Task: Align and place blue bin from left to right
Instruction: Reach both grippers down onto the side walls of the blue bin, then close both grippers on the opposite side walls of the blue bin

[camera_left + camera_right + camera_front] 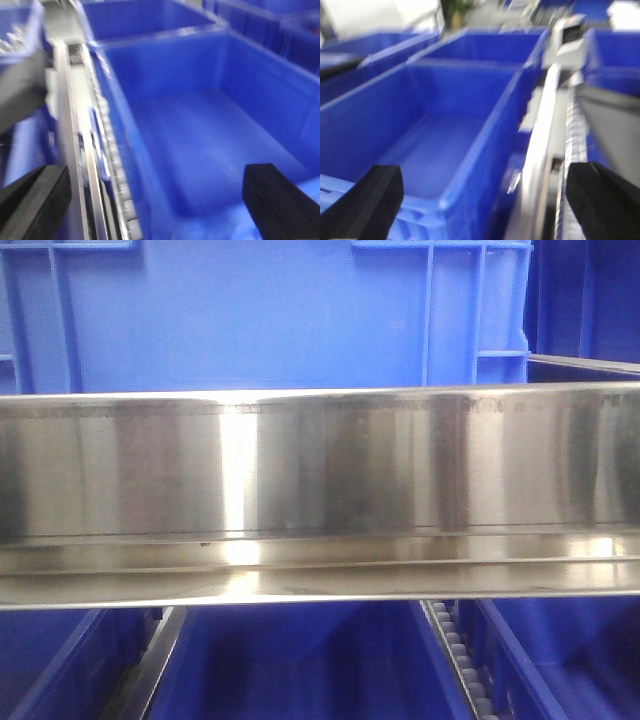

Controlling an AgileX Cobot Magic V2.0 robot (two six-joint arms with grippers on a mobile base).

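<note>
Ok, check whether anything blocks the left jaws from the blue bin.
Nothing visible does: the left gripper, jaws open, hangs above the blue bin; the roller rail runs alongside its wall.

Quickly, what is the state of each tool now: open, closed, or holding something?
Left tool: open wide, holding nothing.
Right tool: open wide, holding nothing.
</note>
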